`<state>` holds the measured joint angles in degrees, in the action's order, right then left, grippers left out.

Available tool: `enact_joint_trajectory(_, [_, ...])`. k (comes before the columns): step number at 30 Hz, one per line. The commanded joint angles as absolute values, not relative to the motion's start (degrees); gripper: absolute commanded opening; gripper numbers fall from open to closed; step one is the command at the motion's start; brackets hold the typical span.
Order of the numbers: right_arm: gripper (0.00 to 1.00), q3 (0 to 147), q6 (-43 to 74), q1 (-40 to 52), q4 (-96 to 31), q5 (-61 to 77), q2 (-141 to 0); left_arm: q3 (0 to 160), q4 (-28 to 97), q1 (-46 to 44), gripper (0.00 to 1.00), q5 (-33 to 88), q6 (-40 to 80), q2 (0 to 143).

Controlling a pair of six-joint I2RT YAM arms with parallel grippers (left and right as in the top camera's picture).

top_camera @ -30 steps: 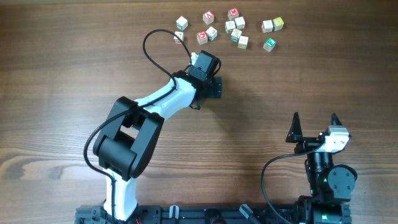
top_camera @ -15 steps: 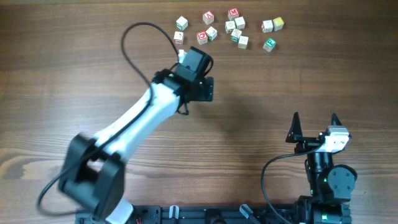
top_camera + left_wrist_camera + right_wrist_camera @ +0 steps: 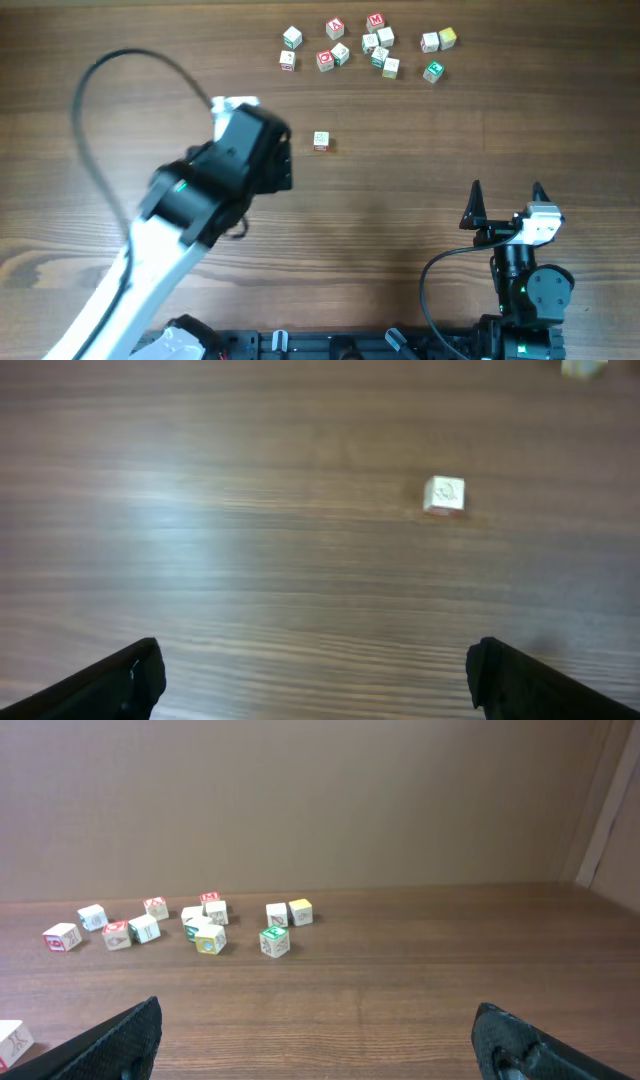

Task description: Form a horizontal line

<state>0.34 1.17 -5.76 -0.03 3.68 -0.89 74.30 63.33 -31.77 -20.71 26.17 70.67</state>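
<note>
One pale wooden cube [image 3: 321, 141] lies alone on the table, below the scattered cubes. The left wrist view has it ahead and to the right [image 3: 444, 495]; it also shows at the right wrist view's left edge [image 3: 10, 1042]. My left gripper [image 3: 285, 168] hangs to the lower left of the cube, apart from it. Its jaws [image 3: 318, 670] are open with only bare wood between them. My right gripper [image 3: 507, 192] rests open at the near right, empty [image 3: 318, 1030]. A horizontal line of cubes is out of view.
Several loose letter cubes [image 3: 380, 45] with red, green and yellow faces lie scattered along the far edge, seen also from the right wrist [image 3: 205, 925]. The left arm's cable [image 3: 95, 130] loops over the left side of the wooden table [image 3: 450, 130].
My left arm has swung up and to the left, away from the cubes. The lone pale cube, hidden under the gripper before, now lies uncovered. The right arm has not moved.
</note>
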Motion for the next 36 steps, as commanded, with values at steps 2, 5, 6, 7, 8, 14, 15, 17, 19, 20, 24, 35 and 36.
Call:
enact_joint_trajectory(2, [1.00,0.3,0.4,-5.5,0.1,4.5,-0.4,74.0,67.6,-31.6,1.00,-25.5,30.7,61.2])
enact_joint_trajectory(5, [0.99,0.3,0.4,-5.5,0.1,4.5,-0.4,73.8,71.0,-31.6,1.00,-25.7,30.7,57.1])
enact_joint_trajectory(6, [1.00,0.3,0.4,-5.5,0.1,4.5,-0.4,73.6,72.4,-31.6,1.00,-25.7,30.7,55.8])
enact_joint_trajectory(7, [1.00,0.3,0.4,-5.5,0.1,4.5,-0.4,73.4,73.7,-31.6,1.00,-25.8,30.8,54.4])
enact_joint_trajectory(8, [0.99,0.3,0.4,-5.5,0.1,4.5,-0.4,73.0,75.7,-31.6,1.00,-26.1,31.3,52.3])
enact_joint_trajectory(14, [1.00,0.3,0.3,-5.5,0.1,4.5,-0.4,70.7,81.2,-31.6,1.00,-32.3,39.0,45.3])
enact_joint_trajectory(15, [1.00,0.3,0.4,-5.5,0.1,4.5,-0.4,70.2,81.1,-31.6,1.00,-32.5,39.6,44.6])
enact_joint_trajectory(17, [1.00,0.3,0.4,-5.5,0.1,4.5,-0.4,68.6,81.3,-31.6,1.00,-33.1,41.8,43.0])
enact_joint_trajectory(19, [1.00,0.3,0.4,-5.5,0.1,4.5,-0.4,66.7,82.5,-31.6,1.00,-34.6,45.6,42.4])
enact_joint_trajectory(20, [1.00,0.3,0.4,-5.5,0.1,4.5,-0.4,65.3,83.6,-31.6,1.00,-36.2,48.3,42.4])
enact_joint_trajectory(24, [1.00,0.3,0.4,-5.5,0.1,4.5,-0.4,60.3,84.7,-31.6,1.00,-40.6,57.0,42.4])
enact_joint_trajectory(35, [1.00,0.3,0.4,-5.5,0.1,4.5,-0.4,58.3,88.4,-31.5,1.00,-46.2,68.9,42.3])
enact_joint_trajectory(36, [1.00,0.3,0.4,-5.5,0.1,4.5,-0.4,58.3,88.4,-31.1,1.00,-46.2,68.9,42.3])
